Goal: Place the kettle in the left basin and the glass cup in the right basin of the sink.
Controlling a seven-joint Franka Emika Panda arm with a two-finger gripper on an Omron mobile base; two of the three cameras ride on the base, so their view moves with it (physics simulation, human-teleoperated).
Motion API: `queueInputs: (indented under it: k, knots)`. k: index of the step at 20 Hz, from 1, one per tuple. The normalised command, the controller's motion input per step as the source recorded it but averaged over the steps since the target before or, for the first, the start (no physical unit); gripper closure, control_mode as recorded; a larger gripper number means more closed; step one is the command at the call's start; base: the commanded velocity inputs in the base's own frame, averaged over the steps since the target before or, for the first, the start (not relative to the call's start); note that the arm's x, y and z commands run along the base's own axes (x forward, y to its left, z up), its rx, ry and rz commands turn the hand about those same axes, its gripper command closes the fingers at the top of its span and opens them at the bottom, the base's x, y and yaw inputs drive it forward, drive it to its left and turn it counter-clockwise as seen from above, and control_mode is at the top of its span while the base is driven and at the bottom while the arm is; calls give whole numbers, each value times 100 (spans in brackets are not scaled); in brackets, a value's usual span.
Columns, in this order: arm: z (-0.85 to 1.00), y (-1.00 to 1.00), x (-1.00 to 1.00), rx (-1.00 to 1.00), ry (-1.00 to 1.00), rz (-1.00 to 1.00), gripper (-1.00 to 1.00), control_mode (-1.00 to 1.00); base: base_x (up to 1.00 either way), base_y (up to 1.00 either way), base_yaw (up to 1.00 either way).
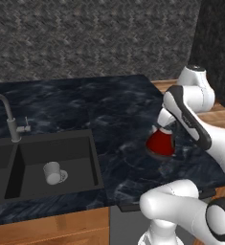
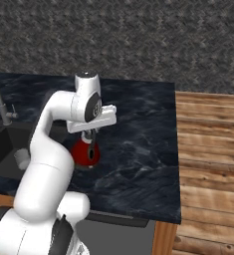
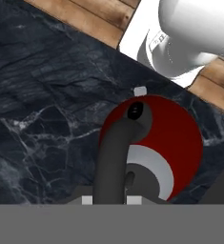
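A: Item one, far left: the sink (image 1: 92,158), matte black, two compartments, with a slim grey tap (image 1: 8,117) at its back edge.

B: Contents?

A: The left basin (image 1: 0,167) is cut by the frame edge; what shows of it holds nothing. The right basin (image 1: 80,153) holds the glass cup (image 1: 53,172), lying on the floor of that compartment, handle to the right. That half of the task looks done, which is why the cup sits untended.

B: Next item rightward.

A: Dark marbled counter (image 1: 114,119), running from the sink to the wooden floor (image 2: 213,149). Seen against it, well right of the sink: the kettle (image 1: 160,142), red, squat, upright.

B: And the arm?

A: The gripper (image 2: 91,135) comes down over the kettle's top. In the hand view the kettle's handle (image 3: 114,162) runs straight up between the finger tips, so the hand is set square over it, the sensible hold for a lift by the handle.

B: Jaws?

A: Drawn nearly together, apparently clamped on that handle; the contact itself is hidden at the frame's bottom edge, so I say probably gripped. I cannot tell whether the base has left the counter.

B: Remaining?

A: Kettle to the left basin, a long carry leftward past the cup.
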Motion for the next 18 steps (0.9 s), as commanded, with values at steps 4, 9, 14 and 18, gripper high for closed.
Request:
queueInputs:
  k: [4, 9, 14, 18]
  knots:
    - [31, 0, -41, -2, 0, -6, 100, -100, 0, 0, 0]
    - [33, 0, -42, -3, 0, -8, 100, -100, 0, 0, 0]
    - [22, 0, -50, 0, 0, -5, 100, -100, 0, 0, 0]
    - [21, 0, -46, -1, 0, -5, 100, -100, 0, 0, 0]
